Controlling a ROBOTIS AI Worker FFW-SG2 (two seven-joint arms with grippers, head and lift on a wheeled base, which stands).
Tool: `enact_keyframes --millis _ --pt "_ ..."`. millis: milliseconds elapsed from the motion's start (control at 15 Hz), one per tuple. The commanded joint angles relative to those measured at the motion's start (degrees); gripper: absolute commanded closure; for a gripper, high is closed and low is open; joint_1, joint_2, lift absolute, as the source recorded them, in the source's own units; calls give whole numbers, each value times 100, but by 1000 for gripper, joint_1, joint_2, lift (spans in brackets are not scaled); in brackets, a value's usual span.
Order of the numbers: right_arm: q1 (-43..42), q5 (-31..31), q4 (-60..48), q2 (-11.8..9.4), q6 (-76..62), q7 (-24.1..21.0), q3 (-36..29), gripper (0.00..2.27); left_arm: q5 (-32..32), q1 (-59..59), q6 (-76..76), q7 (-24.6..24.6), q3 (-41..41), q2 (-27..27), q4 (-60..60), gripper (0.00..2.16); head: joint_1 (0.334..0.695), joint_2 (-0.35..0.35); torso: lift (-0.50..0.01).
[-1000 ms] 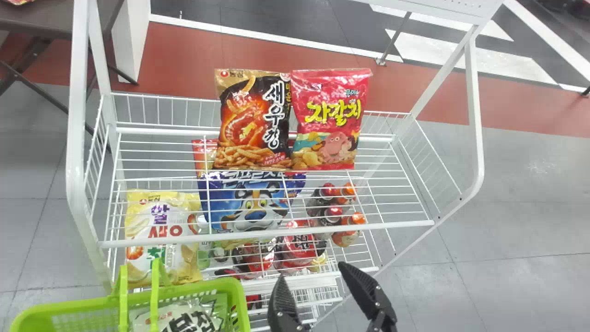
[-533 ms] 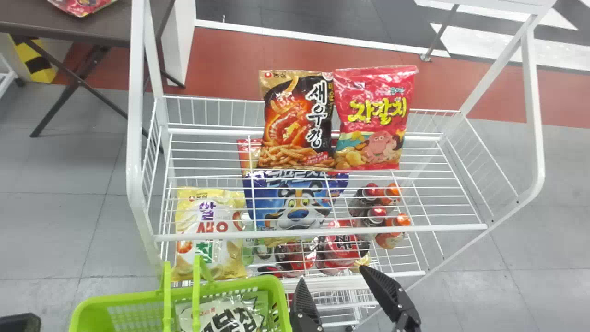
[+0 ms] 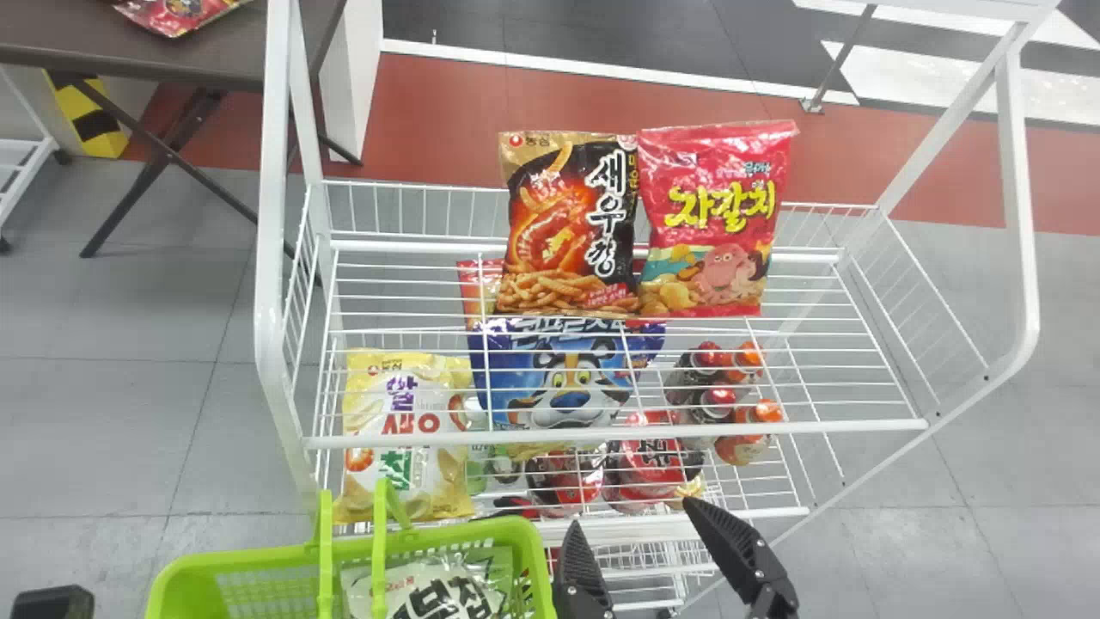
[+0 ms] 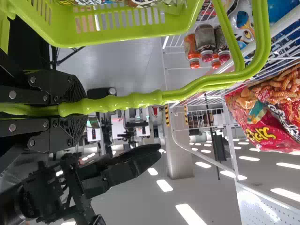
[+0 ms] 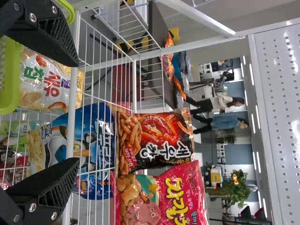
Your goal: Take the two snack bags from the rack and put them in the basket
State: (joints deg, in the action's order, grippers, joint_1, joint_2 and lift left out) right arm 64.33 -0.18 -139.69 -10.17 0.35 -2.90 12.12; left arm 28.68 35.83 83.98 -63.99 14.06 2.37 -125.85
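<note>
black and flat, the fingers of the right gripper stand wide apart between five and six o'clock in the head view. the left gripper is clamped on the green handle of the basket, which sits at seven o'clock with a packet inside. on the top wire shelf of the white rack, the dark snack bag is at twelve o'clock, the red snack bag beside it towards two. beyond lie grey floor, a red strip and, at ten, a brown table.
</note>
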Motion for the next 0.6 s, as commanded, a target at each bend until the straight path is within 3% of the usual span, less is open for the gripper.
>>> enact_keyframes --millis 0,533 --pt "0 0 3 -3 14 0 1 97 -3 11 0 0 0 0 8 1885 695 -195 -11" --pt "-9 -53 12 6 14 -26 10 97 6 38 -17 -53 -9 -9 -18 1882 695 -194 -11"
